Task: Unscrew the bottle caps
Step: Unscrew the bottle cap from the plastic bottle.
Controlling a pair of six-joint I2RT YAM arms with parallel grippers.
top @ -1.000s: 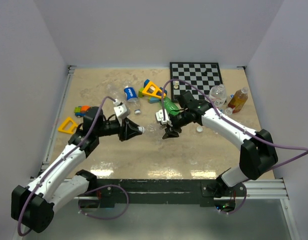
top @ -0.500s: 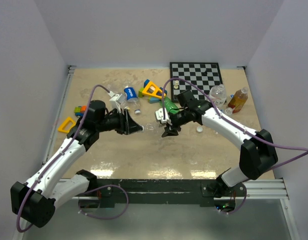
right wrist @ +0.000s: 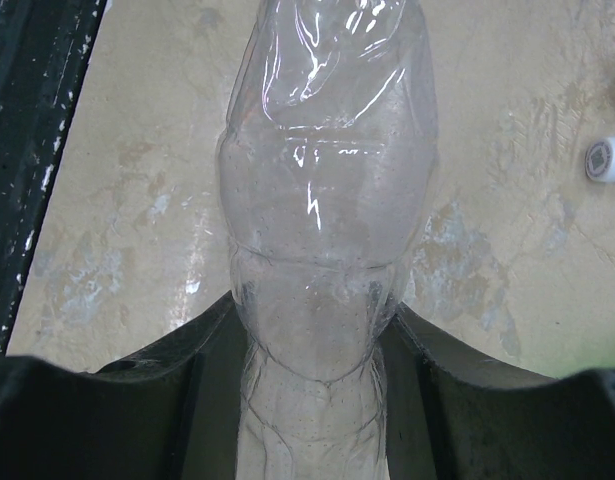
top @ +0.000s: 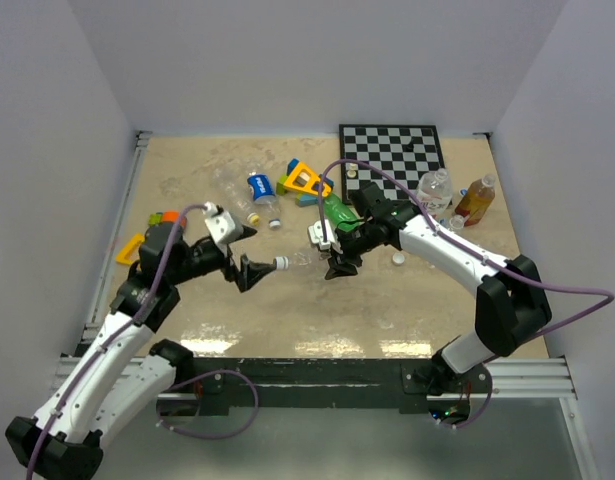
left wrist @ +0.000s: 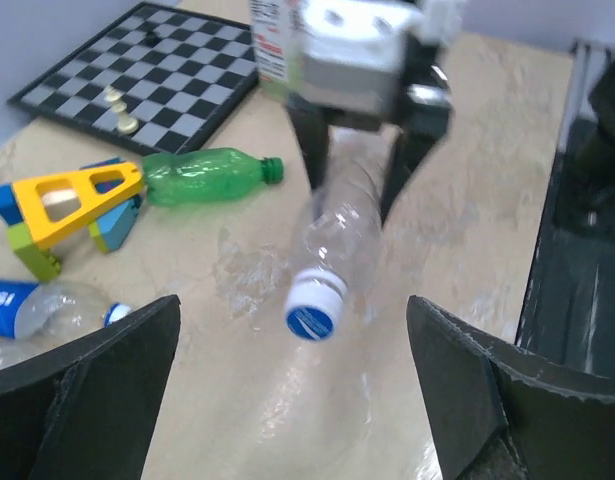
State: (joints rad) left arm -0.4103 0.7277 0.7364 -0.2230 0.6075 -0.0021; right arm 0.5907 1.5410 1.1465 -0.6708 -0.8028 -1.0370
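Right gripper (top: 335, 262) is clamping the clear bottle (right wrist: 327, 200) by its body, with the cap (left wrist: 314, 309) still on and facing the left gripper (top: 249, 256). The left jaws are standing wide apart, just short of the cap. Judged step: regripping between twists. The next move is calling for a square close on the cap, then rotation.

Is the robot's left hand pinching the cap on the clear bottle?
No, the left hand is wide open, with the cap untouched on the clear bottle.
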